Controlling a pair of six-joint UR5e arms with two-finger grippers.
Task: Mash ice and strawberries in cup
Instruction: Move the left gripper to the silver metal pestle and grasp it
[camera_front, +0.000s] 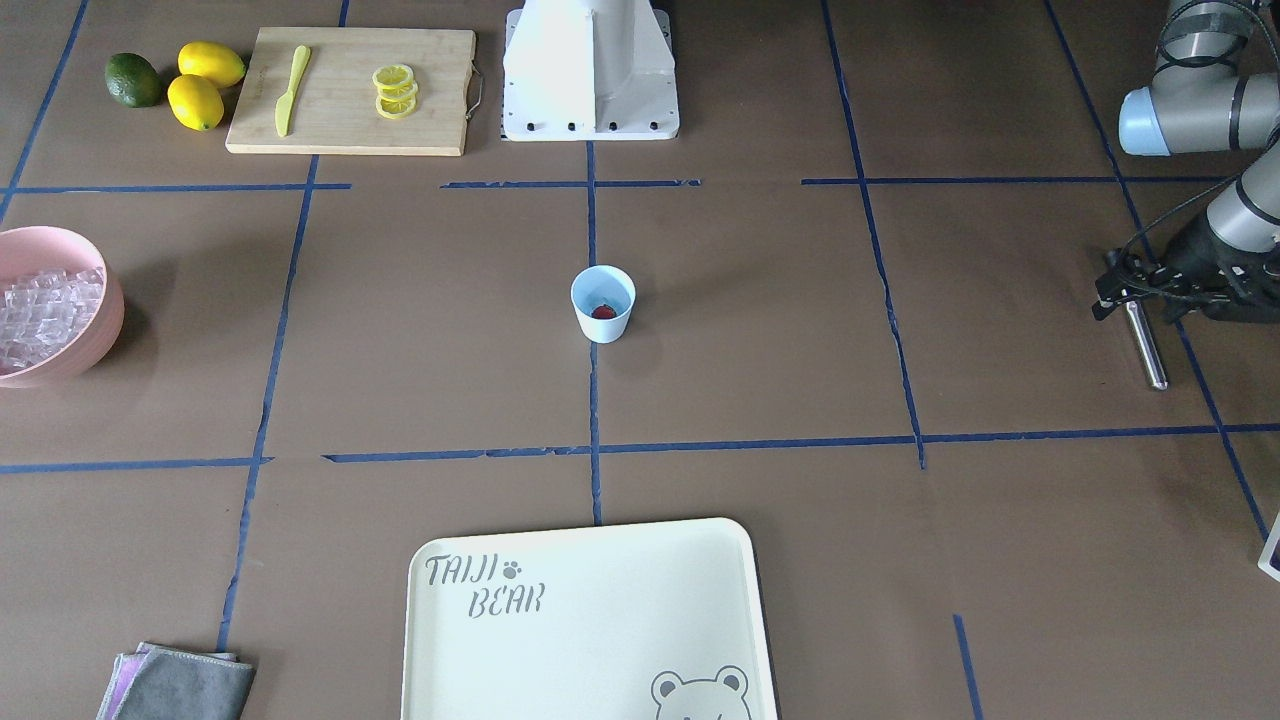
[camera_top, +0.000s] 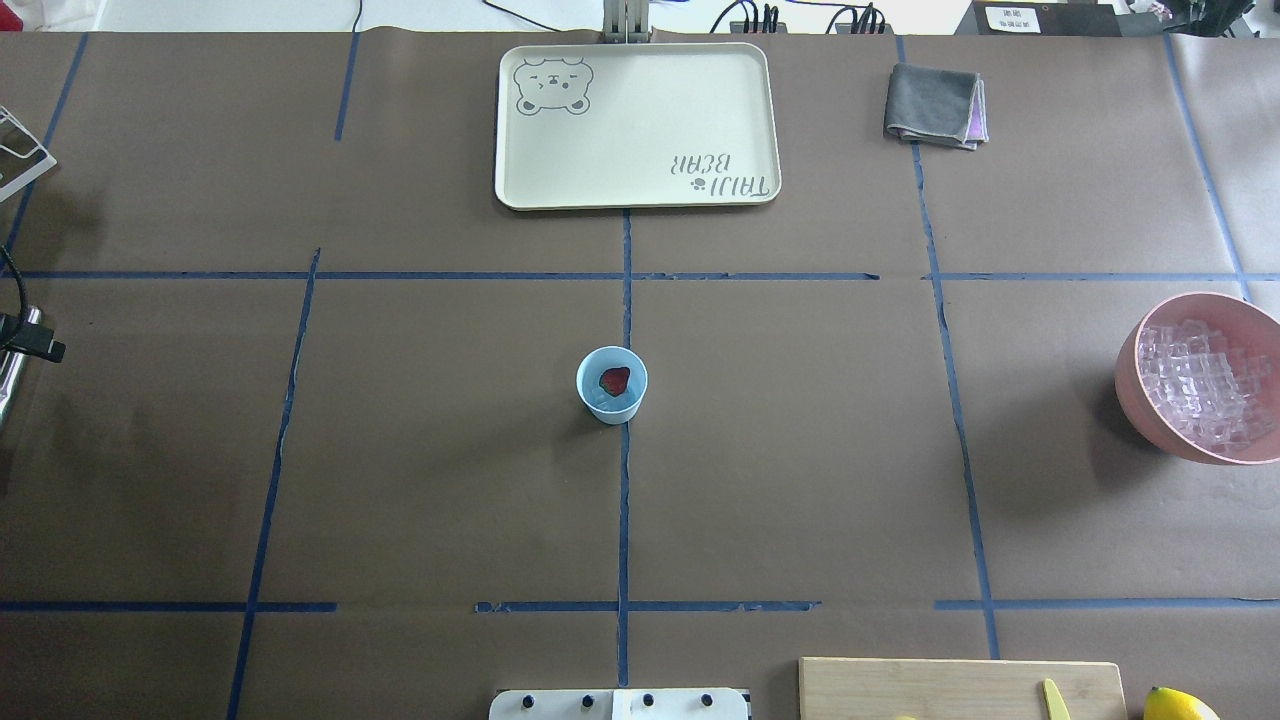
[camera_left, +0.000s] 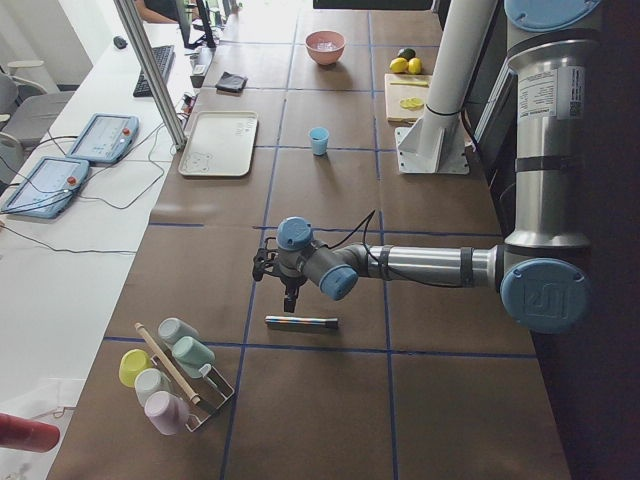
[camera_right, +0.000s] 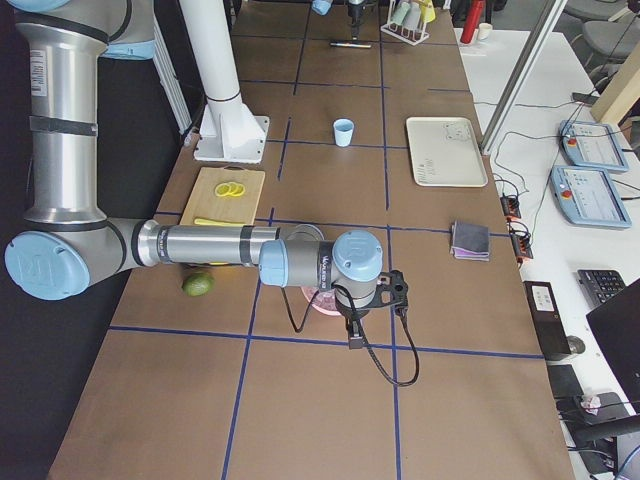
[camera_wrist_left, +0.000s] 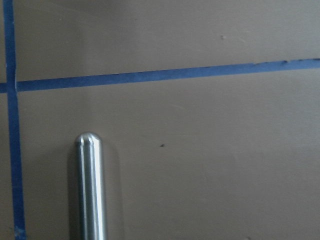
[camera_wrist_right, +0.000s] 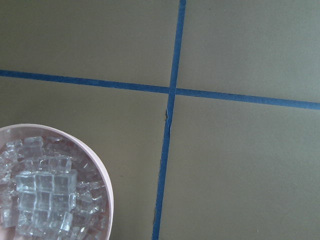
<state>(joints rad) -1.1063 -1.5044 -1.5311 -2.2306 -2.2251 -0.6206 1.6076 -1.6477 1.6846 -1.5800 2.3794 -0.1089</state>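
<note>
left tool (camera_front: 1128, 295) over the steel rod's (camera_front: 1148, 350) end, open

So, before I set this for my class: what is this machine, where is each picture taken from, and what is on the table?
It is a robot with two jointed arms, each ending in a two-finger gripper, at a table. Two pictures look down on it, one from behind the robot, one facing it. Two look along the table from its ends, and two come from wrist cameras. In the middle stands a light-blue cup with one strawberry inside. A pink bowl at the side holds ice cubes. Also there: a tray, a folded cloth, and a cutting board with lemon slices and a knife. The left gripper hangs over one end of a metal rod lying on the table; it is open and does not grip it. The right gripper hangs by the bowl.
</note>
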